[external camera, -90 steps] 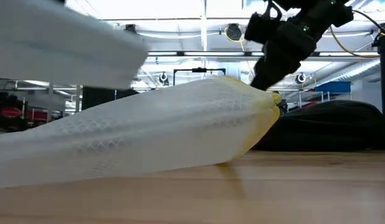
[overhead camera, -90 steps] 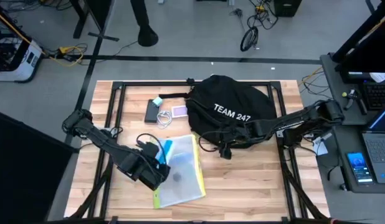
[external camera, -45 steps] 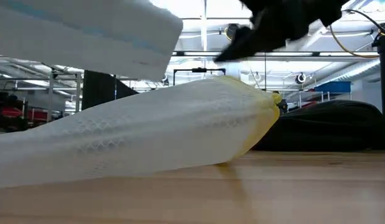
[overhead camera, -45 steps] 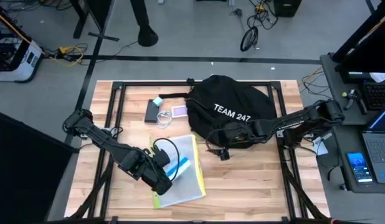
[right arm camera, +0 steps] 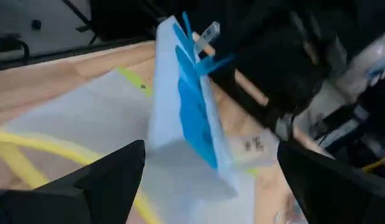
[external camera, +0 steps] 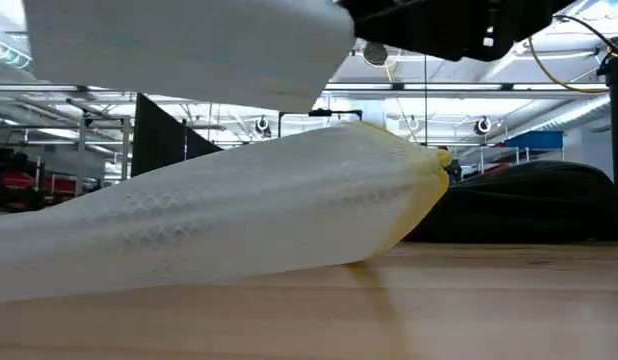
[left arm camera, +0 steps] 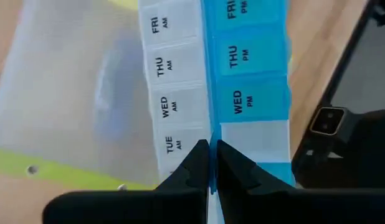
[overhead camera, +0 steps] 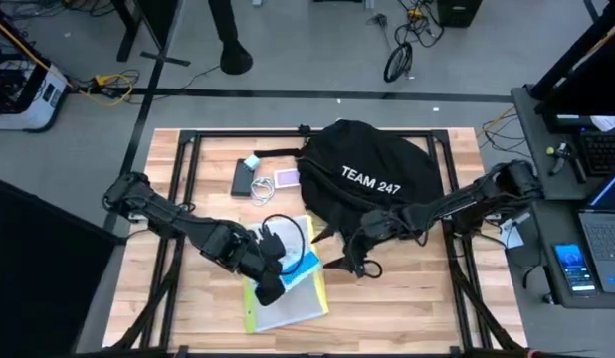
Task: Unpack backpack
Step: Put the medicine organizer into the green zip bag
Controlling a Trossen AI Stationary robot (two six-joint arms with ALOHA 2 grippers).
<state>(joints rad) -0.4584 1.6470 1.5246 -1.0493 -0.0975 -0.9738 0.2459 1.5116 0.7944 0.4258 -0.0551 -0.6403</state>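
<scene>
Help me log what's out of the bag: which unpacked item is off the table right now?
The blue-and-white weekly pill organizer, gripped by the left hand above the clear mesh pouch; the others lie flat.

Grey floor (overhead camera: 288,60) with loose cables (overhead camera: 407,45) surrounds the wooden table (overhead camera: 407,308).

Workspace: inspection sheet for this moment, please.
Surface: wooden slat table on a black frame.
Job's things: backpack at the table's far side; weekly pill organizer held above the translucent zip pouch.
Clutter: dark flat device, small pink-framed card, white cord left of the backpack.
Claws: left claw shut on the organizer; right claw open near the backpack's front.
Cables: loose wiring on the floor.
Surroundings: laptop and phone at right.
</scene>
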